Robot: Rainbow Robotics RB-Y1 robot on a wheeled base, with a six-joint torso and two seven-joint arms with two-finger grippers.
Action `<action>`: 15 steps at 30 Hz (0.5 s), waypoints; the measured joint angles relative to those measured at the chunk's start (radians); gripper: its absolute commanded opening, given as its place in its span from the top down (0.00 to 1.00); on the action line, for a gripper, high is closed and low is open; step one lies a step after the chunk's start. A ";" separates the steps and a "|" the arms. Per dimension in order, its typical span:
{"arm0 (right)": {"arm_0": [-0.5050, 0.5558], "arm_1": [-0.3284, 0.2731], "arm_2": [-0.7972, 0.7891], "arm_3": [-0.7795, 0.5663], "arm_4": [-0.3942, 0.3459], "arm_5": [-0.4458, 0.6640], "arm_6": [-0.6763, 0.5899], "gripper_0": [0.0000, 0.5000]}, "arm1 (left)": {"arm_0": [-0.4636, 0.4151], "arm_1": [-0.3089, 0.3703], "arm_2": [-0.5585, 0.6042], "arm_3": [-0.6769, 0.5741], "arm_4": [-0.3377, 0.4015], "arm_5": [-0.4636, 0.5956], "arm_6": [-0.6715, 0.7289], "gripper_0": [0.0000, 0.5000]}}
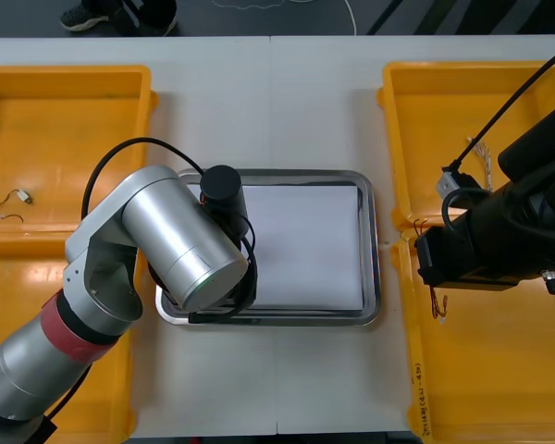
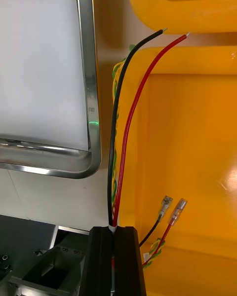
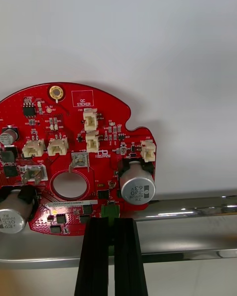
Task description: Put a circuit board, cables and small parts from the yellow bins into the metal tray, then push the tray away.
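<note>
While left hand [image 3: 111,222] clamped circuit board [image 3: 74,148] at metal tray [image 3: 187,212] rim, right hand [image 2: 116,229] pinched black cable [image 2: 113,128] and red cable [image 2: 129,123] by yellow bin [image 2: 197,143].

Bright, even overhead light. Glare streaks along the rim of the metal tray [image 3: 187,212], sheen on the glossy yellow bin [image 2: 224,177] floor; shadows soft, faint.

L claw [image 3: 111,223] clamped; R claw [image 2: 115,230] clamped too.
</note>
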 measured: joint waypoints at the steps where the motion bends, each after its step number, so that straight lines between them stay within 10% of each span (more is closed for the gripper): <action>1: 0.000 0.000 0.000 0.000 -0.001 0.000 0.000 1.00 | 0.000 -0.001 -0.002 0.004 -0.003 -0.003 0.000 1.00; 10: 0.000 0.000 0.000 0.000 -0.001 0.000 0.000 1.00 | 0.000 -0.026 -0.002 0.057 -0.015 -0.029 0.000 0.97; 12: 0.000 -0.001 0.000 0.000 -0.001 0.000 0.000 1.00 | 0.000 -0.027 -0.002 0.057 -0.015 -0.036 0.000 0.50; 15: 0.000 -0.001 0.000 0.000 -0.001 0.000 0.000 1.00 | 0.000 -0.027 -0.002 0.057 -0.015 -0.048 0.000 0.16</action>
